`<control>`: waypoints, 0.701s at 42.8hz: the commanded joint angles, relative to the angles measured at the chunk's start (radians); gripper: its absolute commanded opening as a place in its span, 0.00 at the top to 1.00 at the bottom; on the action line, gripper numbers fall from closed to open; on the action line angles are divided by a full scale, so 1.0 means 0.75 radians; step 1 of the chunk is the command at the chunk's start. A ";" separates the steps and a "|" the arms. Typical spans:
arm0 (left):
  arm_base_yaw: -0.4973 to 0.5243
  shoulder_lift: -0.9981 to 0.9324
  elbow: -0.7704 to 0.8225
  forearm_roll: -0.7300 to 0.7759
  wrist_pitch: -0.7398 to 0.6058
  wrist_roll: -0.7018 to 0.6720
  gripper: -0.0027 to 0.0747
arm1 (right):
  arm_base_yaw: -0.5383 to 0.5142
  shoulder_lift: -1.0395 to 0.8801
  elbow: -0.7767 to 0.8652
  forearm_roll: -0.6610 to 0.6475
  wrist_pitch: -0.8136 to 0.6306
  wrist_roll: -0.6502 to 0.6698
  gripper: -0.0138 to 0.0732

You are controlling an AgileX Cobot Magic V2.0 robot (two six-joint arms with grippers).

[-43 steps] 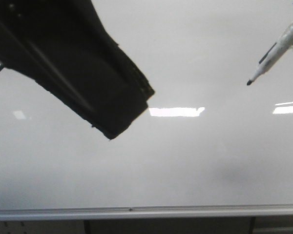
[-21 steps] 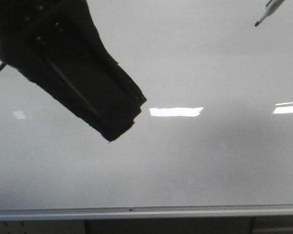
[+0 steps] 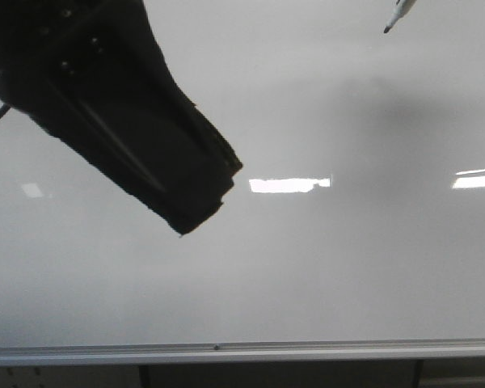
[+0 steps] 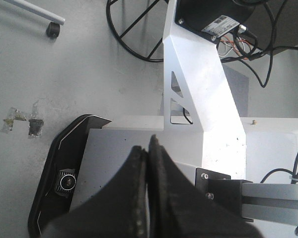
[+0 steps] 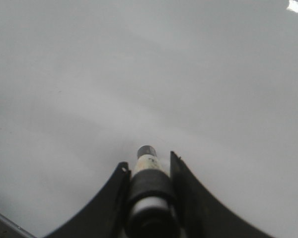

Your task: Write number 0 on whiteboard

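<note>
- Moved since a second ago: my marker (image 3: 398, 14) has climbed from mid-right of the board to its top right corner in the front view, and only the tip end now shows below the frame edge; my left tool (image 3: 200, 196) has stayed in place.
- Whiteboard (image 3: 323, 267): glossy, grey-white, fills nearly the whole front view; silver rail (image 3: 242, 352) along its lower edge; bright light reflections near mid-height.
- Number 0: none visible on any part of the board I can see. Judged not yet begun.
- Right tool (image 5: 148, 171): closed on the marker, jaws on either side of its barrel, dark tip (image 5: 146, 150) pointing out toward the board.
- Key relation: the marker's long axis slants down and to the left in the front view, tip leading. Whether the tip touches the board or hangs just off it I cannot tell; no ink trail shows.
- Blank writing area lies below and to the left of the tip, between it and the left tool.
- Left tool: jaws pressed together, holding nothing, per the left wrist view; it looms large and dark over the upper left of the front view, its wrist camera facing the robot's base and the floor.
- Nearer arm: the right, being the only one with the marker. My judgement is that the next move needs the tip brought to the surface.
</note>
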 commanded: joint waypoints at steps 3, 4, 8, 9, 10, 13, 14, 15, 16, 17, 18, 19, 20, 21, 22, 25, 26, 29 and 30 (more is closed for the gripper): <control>-0.011 -0.047 -0.039 -0.089 0.059 0.001 0.99 | -0.009 0.007 -0.051 0.021 -0.129 -0.011 0.92; -0.011 -0.047 -0.039 -0.089 0.059 0.001 0.99 | -0.009 0.013 -0.051 0.021 -0.131 -0.011 0.92; -0.011 -0.047 -0.039 -0.089 0.059 0.001 0.99 | -0.006 0.031 -0.051 0.024 -0.148 -0.011 0.92; -0.011 -0.047 -0.039 -0.089 0.059 0.001 0.99 | -0.005 0.037 -0.051 0.024 -0.153 -0.011 0.92; -0.011 -0.047 -0.039 -0.089 0.059 0.001 0.99 | -0.005 0.040 -0.051 0.024 -0.158 -0.011 0.92; -0.011 -0.047 -0.039 -0.089 0.059 0.001 0.99 | -0.003 0.049 -0.051 0.024 -0.177 -0.011 0.92; -0.011 -0.047 -0.039 -0.089 0.059 0.001 0.99 | -0.003 0.051 -0.051 0.027 -0.182 -0.011 0.92; -0.011 -0.047 -0.039 -0.089 0.059 0.001 0.99 | -0.003 0.054 -0.051 0.031 -0.189 -0.011 0.92; -0.011 -0.047 -0.039 -0.089 0.059 0.001 0.99 | -0.003 0.056 -0.051 0.030 -0.191 -0.011 0.92; -0.011 -0.047 -0.039 -0.089 0.059 0.001 0.99 | -0.003 0.057 -0.051 0.030 -0.194 -0.011 0.92; -0.011 -0.047 -0.039 -0.089 0.059 0.001 0.99 | -0.003 0.058 -0.051 0.030 -0.198 -0.011 0.92; -0.011 -0.047 -0.039 -0.089 0.059 0.001 0.99 | -0.003 0.060 -0.051 0.030 -0.200 -0.011 0.92; -0.011 -0.047 -0.039 -0.089 0.059 0.001 0.99 | -0.003 0.060 -0.051 0.030 -0.201 -0.011 0.92; -0.011 -0.047 -0.039 -0.089 0.059 0.001 0.99 | -0.003 0.060 -0.051 0.030 -0.204 -0.011 0.92; -0.011 -0.047 -0.039 -0.089 0.059 0.001 0.99 | -0.003 0.060 -0.051 0.030 -0.204 -0.011 0.92; -0.011 -0.047 -0.039 -0.089 0.059 0.001 0.99 | -0.003 0.060 -0.051 0.030 -0.217 -0.011 0.92; -0.011 -0.047 -0.039 -0.089 0.059 0.001 0.99 | -0.003 0.060 -0.051 0.030 -0.222 -0.011 0.92; -0.011 -0.047 -0.039 -0.089 0.059 0.001 0.99 | -0.003 0.060 -0.051 0.030 -0.225 -0.011 0.92; -0.011 -0.047 -0.039 -0.089 0.059 0.001 0.99 | -0.003 0.060 -0.051 0.030 -0.225 -0.011 0.92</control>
